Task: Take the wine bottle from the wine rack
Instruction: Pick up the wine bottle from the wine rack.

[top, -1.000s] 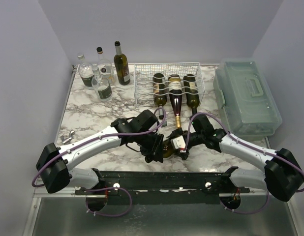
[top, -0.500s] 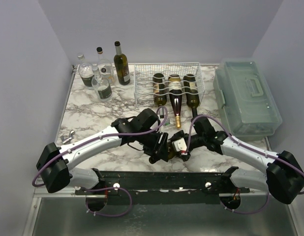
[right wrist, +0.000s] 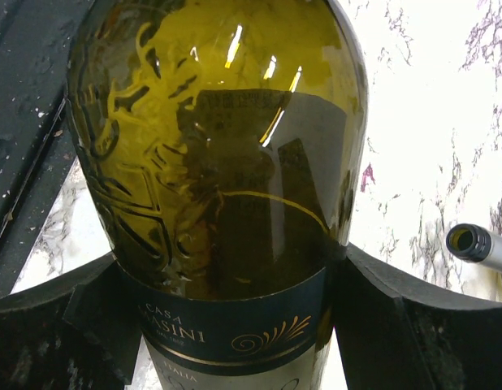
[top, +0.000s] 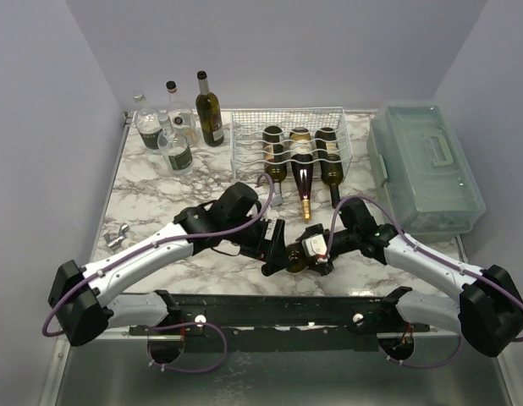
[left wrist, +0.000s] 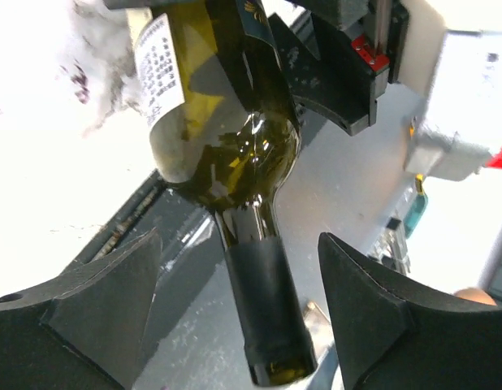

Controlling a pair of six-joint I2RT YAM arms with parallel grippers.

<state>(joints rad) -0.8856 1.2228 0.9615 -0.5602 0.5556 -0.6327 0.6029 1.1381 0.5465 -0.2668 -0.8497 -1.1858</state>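
- Currently, the wine bottle [top: 295,258] is being held clear of the wine rack [top: 249,135], well in front of it and close to the arms' bases, lying roughly on its side over the marble table [top: 151,203].
- Its body is being clamped by the right gripper [right wrist: 231,276] — a finger is being pressed against each side of the labelled part, so the weight is judged to be carried there.
- The left gripper [left wrist: 239,244] is being held with its jaws wide. Its fingers [left wrist: 97,309] are standing either side of the neck and touching nothing, probably because the bottle is being entrusted to the right arm alone.
- Three other bottles [top: 301,156] are lying in the rack's cradles with their necks pointing out of its front, so a pull toward the arms is judged to be the natural way out.
- Left of the rack, upright bottles [top: 181,118] are standing in a group. Right of it a plastic box [top: 422,165] is lying, and neither is being touched.
- From above, most of the bottle is being covered by the two grippers, and whether it is resting on the table cannot be told.
- In the right wrist view its neck and base are being cut off. At that view's edge a small open mouth [right wrist: 470,242] on a silvery neck is showing — what it belongs to cannot be made out.
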